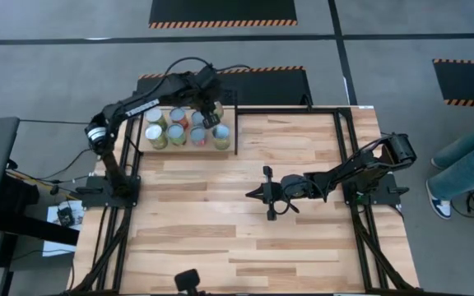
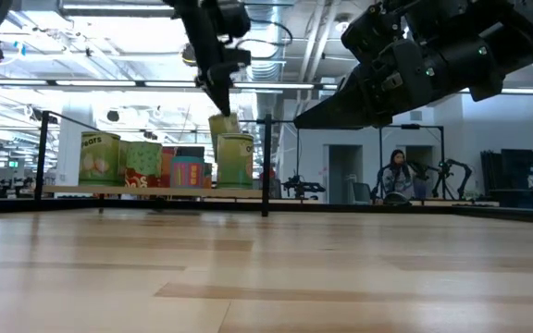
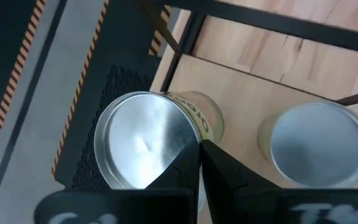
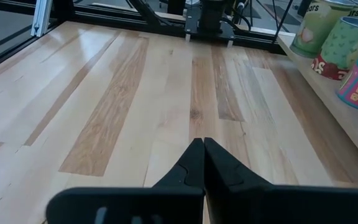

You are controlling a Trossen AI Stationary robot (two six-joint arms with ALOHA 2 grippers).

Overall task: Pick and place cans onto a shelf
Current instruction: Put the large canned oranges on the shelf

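**Setting the Last Can on the Shelf**

Hovering over the far right corner of the shelf (image 1: 235, 131), the left claw (image 1: 213, 115) pinched the rim of a yellow-green can (image 2: 223, 126), one finger inside and one outside the wall. Held by that thin edge, the can hung tilted above its neighbours, probably because a rim hold leaves room to lower it among close-packed cans. The other cans (image 1: 176, 127) stood upright in two rows on the shelf at the counter's far left, and a yellow-green one (image 2: 236, 160) stood just beneath the lifted can. The left wrist view showed a silver can top (image 3: 309, 144) just beside the held can (image 3: 145, 140), so the gap looked tight and a nudge could topple something.

The right claw (image 1: 271, 196) waited over the middle of the counter (image 1: 303, 247), its fingers pressed together on nothing, well apart from the shelf and out of the left arm's way.
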